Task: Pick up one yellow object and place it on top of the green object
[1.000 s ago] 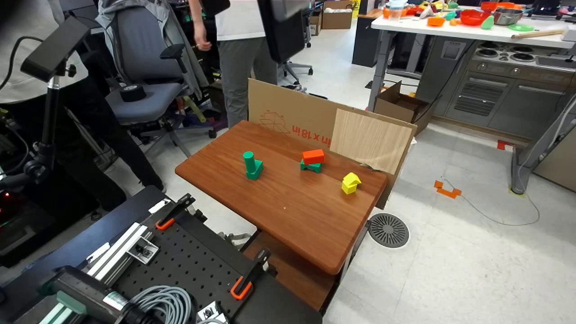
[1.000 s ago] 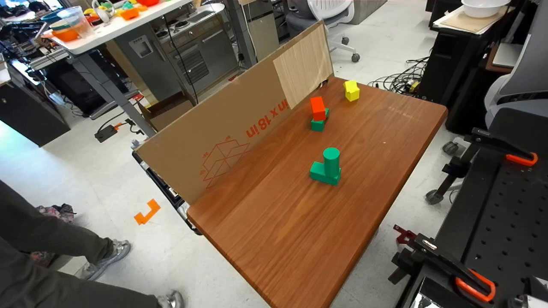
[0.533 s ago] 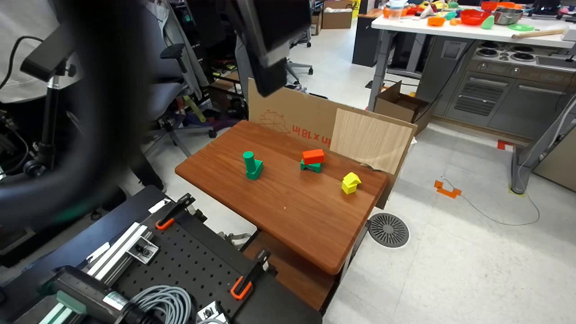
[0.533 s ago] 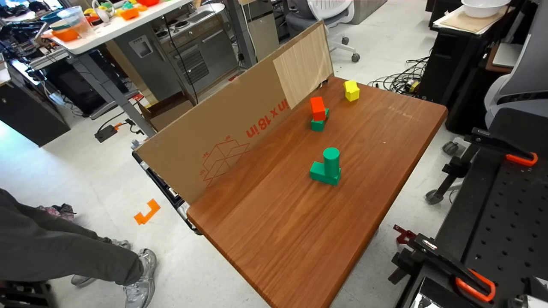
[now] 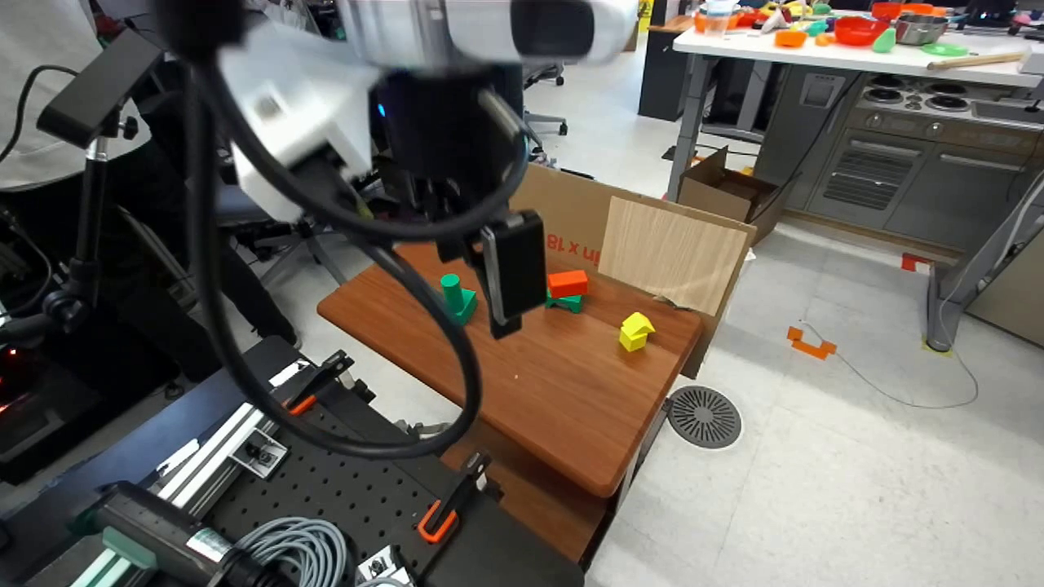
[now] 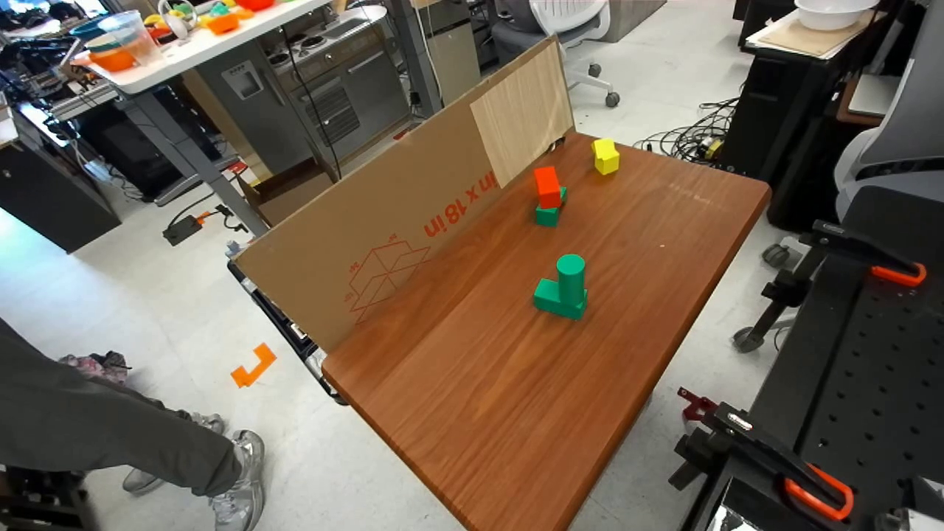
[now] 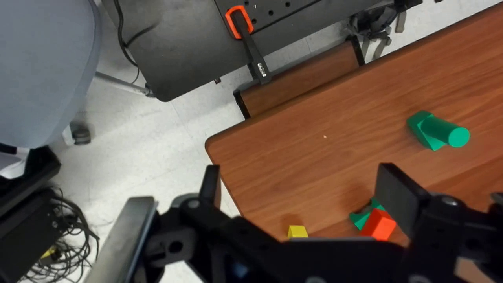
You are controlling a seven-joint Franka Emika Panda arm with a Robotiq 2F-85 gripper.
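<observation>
Near table edge, yellow blocks, room beside

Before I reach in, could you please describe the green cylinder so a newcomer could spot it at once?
On the brown wooden table, find the low green block farthest from the yellow blocks. The green cylinder stands upright on it, the only block with a circular top.

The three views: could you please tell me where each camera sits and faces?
Exterior view: overlooking the black bench, facing the table; arm and fingers show.
Exterior view: above one table end, facing the yellow blocks; no arm shows.
Wrist view: on the arm, facing down at the table; fingers show.
Both exterior views share the cardboard panel.
</observation>
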